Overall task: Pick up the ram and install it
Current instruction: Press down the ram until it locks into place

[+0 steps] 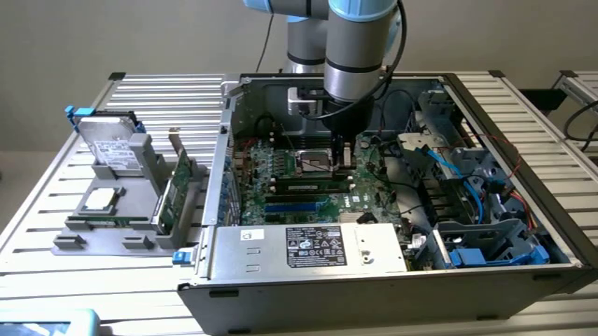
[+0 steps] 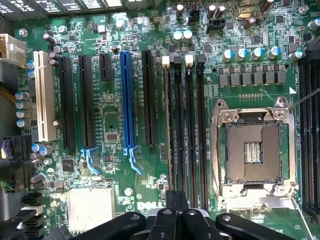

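Observation:
My gripper hangs low inside the open computer case, just over the motherboard between the processor socket and the memory slots. In the wrist view its fingers are shut together with nothing between them, right over the four long dark memory slots. What looks like the ram, a narrow green stick, lies along the front of the grey holder outside the case, at the exterior view's left. Another stick sits in one of the slots.
The holder also carries a hard drive, a square silver chip and an upright green card. Blue cables, a power supply and drive cages crowd the case. A blue slot lies beside the memory slots.

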Available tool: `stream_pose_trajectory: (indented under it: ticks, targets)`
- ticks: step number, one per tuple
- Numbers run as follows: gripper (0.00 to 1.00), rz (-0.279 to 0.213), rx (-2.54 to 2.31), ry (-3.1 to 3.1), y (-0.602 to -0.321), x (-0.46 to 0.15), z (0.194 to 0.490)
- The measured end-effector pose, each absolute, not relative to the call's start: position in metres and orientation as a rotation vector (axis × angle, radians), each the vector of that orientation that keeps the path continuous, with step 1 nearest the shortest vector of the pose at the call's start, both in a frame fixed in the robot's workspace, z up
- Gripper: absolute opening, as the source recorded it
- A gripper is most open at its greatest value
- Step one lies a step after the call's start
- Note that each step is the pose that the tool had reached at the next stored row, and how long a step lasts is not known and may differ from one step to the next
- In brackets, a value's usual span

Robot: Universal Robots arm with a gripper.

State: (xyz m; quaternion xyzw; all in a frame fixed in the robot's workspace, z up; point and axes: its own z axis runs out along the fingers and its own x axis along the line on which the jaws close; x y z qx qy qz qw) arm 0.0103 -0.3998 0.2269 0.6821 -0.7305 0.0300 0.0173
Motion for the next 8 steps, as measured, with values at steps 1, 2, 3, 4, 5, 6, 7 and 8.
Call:
stream_pose_trajectory:
  ticks: [1,2,3,4,5,6,7,8]
  targets:
    - [0.11,0.093,2.119,-2.271,-0.3998,0.0103,0.2267]
    - [0.11,0.093,2.118,-2.272,-0.3997,0.0103,0.2266]
    - [0.11,0.093,2.118,-2.272,-0.3997,0.0103,0.2265]
    - [0.11,0.093,2.117,-2.273,-0.3997,0.0103,0.2263]
    - [0.11,0.093,2.116,-2.273,-0.3997,0.0103,0.2262]
    - [0.11,0.093,2.116,-2.274,-0.3997,0.0103,0.226]
    - [0.11,0.093,2.115,-2.274,-0.3997,0.0103,0.2259]
    - [0.11,0.093,2.115,-2.274,-0.3997,0.0103,0.2259]
